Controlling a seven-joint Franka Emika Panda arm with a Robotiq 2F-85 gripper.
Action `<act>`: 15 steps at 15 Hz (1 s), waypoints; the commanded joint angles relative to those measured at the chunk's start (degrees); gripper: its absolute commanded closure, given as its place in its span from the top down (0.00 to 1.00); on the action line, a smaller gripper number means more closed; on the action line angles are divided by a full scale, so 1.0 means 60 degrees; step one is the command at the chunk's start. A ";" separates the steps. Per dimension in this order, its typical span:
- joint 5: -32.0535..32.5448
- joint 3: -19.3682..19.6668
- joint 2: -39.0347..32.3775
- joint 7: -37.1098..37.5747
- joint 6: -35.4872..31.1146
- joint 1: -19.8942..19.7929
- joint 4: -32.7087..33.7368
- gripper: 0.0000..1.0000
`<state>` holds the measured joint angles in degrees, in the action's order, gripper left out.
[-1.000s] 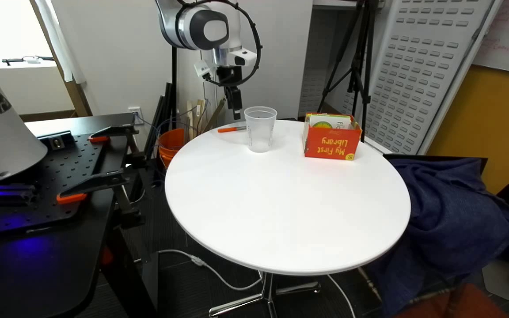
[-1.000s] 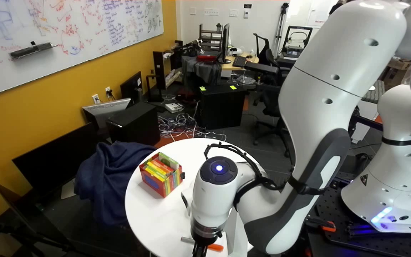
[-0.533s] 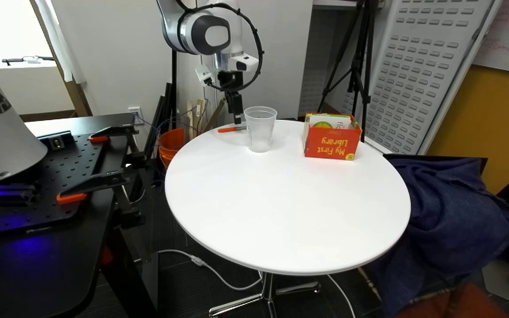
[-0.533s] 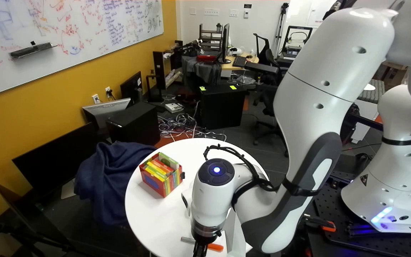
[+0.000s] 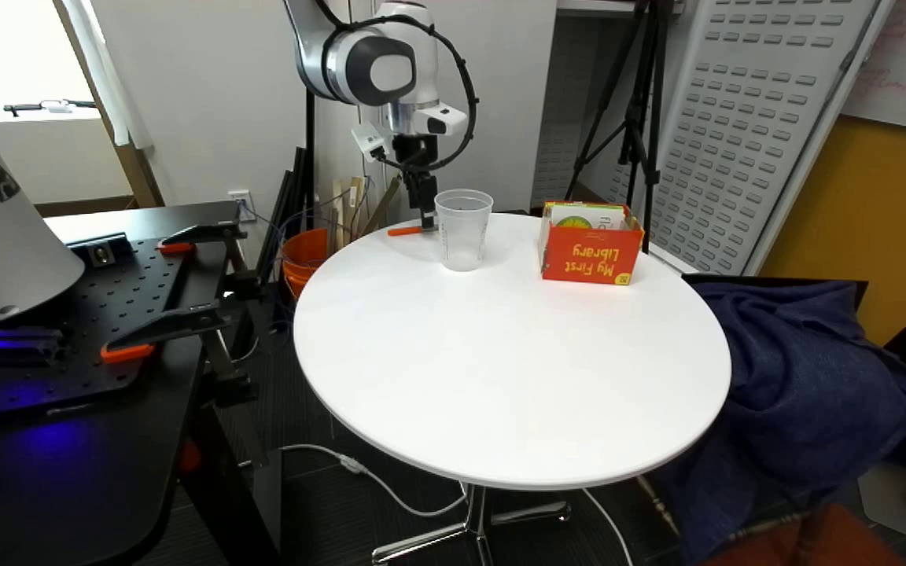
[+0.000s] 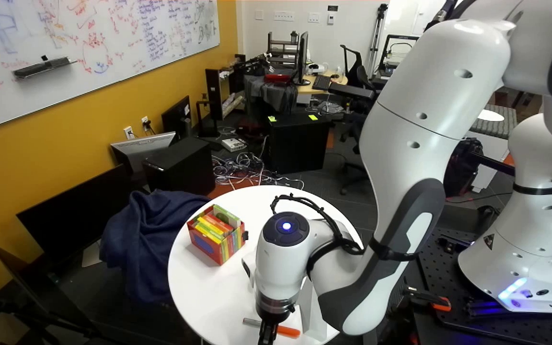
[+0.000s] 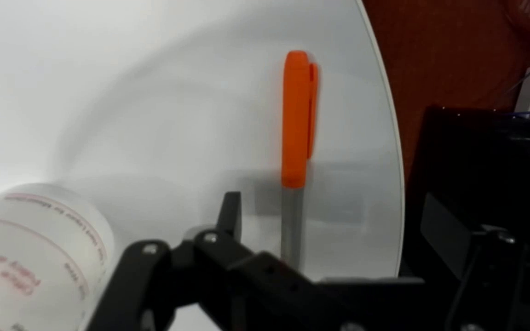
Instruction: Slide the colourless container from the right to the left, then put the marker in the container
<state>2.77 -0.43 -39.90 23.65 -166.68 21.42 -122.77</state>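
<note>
The marker [image 7: 294, 158] is straddled by the gripper [image 5: 427, 222] — spread wide, nothing held — and the clear cup [image 5: 463, 236] is set upright nearby on the table [image 5: 513, 362].

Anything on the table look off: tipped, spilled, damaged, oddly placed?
One oddity: the orange-red book box stands open side up, yet its "My First Library" lettering reads upside down in an exterior view. Otherwise nothing stands out: the clear cup is upright and the marker lies flat on the table.
</note>
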 commanded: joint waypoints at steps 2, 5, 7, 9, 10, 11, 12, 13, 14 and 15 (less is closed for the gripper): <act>-0.0379 -0.0249 -0.0199 -0.0542 -0.0022 -0.0314 0.0260 1.00; -0.0400 -0.0316 -0.0281 -0.0578 0.0005 -0.0407 0.0340 1.00; -0.0415 -0.0336 -0.0343 -0.0607 0.0045 -0.0446 0.0394 1.00; -0.0440 -0.0316 -0.0396 -0.0639 0.0105 -0.0442 0.0450 1.00; -0.0447 -0.0302 -0.0421 -0.0625 0.0126 -0.0429 0.0476 1.00; -0.0457 -0.0296 -0.0448 -0.0621 0.0125 -0.0425 0.0497 1.00; -0.0460 -0.0281 -0.0467 -0.0610 0.0129 -0.0408 0.0514 0.94; -0.0468 -0.0281 -0.0476 -0.0610 0.0127 -0.0405 0.0526 0.74; -0.0474 -0.0288 -0.0489 -0.0616 0.0131 -0.0409 0.0541 0.66; -0.0480 -0.0286 -0.0509 -0.0614 0.0137 -0.0406 0.0565 0.58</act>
<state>2.04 -1.29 -42.40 22.62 -166.67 19.75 -120.66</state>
